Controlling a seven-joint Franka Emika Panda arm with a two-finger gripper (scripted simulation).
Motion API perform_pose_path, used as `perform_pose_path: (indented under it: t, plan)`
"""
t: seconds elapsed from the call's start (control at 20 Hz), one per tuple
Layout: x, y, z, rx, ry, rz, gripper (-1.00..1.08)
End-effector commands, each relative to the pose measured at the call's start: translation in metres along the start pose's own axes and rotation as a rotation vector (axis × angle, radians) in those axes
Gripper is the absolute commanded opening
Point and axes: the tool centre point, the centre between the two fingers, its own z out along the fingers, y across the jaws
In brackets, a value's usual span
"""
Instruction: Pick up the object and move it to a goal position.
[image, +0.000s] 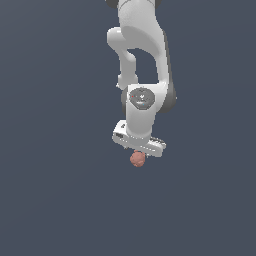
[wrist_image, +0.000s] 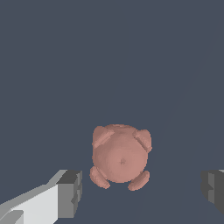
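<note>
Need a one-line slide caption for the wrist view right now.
Wrist view: open gripper with fingers apart on either side of the pink lumpy object, not touching it, on a plain dark floor.

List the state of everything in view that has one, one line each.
Gripper: open, fingers spread wide, touching nothing.
Object: not gripped, lying free between the two fingers in the wrist view, clear gaps on both sides.
Arm: poised directly over the object, its hand partly covering it in the exterior view.

one reddish-pink lumpy object, one white arm, one gripper with two dark-tipped fingers
</note>
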Motion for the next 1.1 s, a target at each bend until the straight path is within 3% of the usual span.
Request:
perform_pose_path:
  t: [0.0, 0.65, 1.05]
  plan:
    - [-0.001, -0.004, 0.007, -0.001, -0.002, 0.033, 1.00]
    - [-0.002, -0.011, 0.021, -0.003, -0.007, 0.074, 1.00]
    - [-0.004, -0.010, 0.059, -0.003, -0.007, 0.078, 1.00]
